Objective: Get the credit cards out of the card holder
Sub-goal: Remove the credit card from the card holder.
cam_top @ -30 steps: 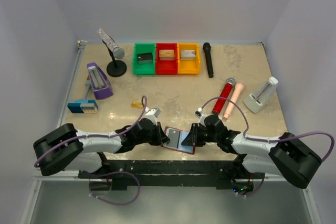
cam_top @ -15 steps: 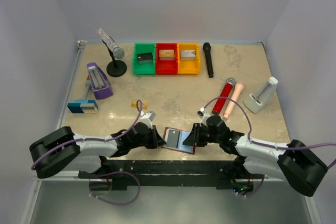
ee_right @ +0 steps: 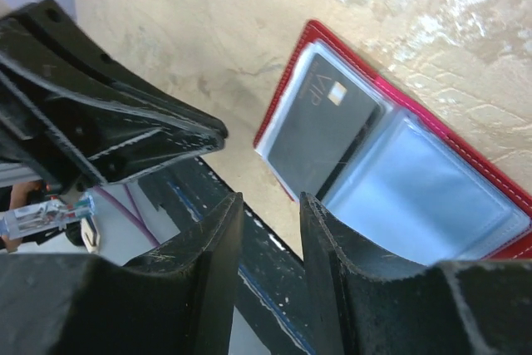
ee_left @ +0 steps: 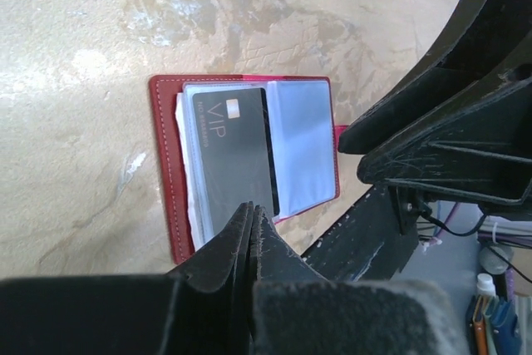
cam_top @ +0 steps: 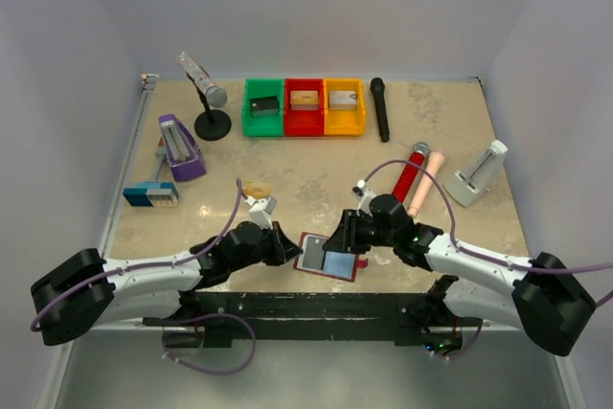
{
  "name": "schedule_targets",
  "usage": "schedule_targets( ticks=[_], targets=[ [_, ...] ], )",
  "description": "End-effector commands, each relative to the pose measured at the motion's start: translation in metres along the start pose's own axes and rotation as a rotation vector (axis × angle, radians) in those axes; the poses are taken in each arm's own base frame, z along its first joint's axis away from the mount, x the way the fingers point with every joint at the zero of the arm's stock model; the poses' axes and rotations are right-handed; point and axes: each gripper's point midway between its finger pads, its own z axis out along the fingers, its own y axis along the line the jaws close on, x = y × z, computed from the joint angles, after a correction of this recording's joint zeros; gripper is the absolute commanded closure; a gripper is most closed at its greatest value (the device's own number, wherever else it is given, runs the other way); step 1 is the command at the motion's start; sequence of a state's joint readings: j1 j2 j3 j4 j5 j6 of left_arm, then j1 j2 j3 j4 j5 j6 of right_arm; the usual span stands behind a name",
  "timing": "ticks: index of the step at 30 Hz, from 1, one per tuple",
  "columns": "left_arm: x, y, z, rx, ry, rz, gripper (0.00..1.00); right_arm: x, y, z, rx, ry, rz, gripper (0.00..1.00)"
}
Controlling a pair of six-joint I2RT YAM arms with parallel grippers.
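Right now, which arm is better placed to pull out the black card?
Probably the right gripper: open, facing the black card. The left gripper is shut, tips at the edge of the card holder.

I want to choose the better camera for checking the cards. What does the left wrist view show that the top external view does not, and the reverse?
Only the left wrist view: the letters VIP on the black card in its clear pocket. Only the top view: the green bin and the black microphone. Both: the open card holder on the table, with the left gripper and right gripper beside it.
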State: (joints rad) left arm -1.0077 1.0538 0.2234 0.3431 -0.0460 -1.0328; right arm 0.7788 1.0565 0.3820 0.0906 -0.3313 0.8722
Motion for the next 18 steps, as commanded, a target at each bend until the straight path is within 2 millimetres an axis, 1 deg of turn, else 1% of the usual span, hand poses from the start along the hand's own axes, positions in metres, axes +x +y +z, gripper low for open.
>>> schedule_targets(
  ticks=[1,6,11,18],
  targets=[
    [-0.012,0.0,0.006,-0.049,-0.027,0.028,1.0,0.002,-0.001,0.011,0.003,0.035,0.021,0.61],
    [-0.006,0.012,0.014,-0.098,-0.005,0.033,1.0,0.006,-0.006,0.022,0.0,0.058,0.054,0.61],
    [0.0,0.019,0.019,-0.123,0.016,0.034,1.0,0.007,-0.006,0.026,-0.003,0.069,0.057,0.61],
    [0.004,0.025,0.022,-0.144,0.032,0.036,1.0,0.012,-0.013,0.031,0.008,0.092,0.067,0.62]
  ],
)
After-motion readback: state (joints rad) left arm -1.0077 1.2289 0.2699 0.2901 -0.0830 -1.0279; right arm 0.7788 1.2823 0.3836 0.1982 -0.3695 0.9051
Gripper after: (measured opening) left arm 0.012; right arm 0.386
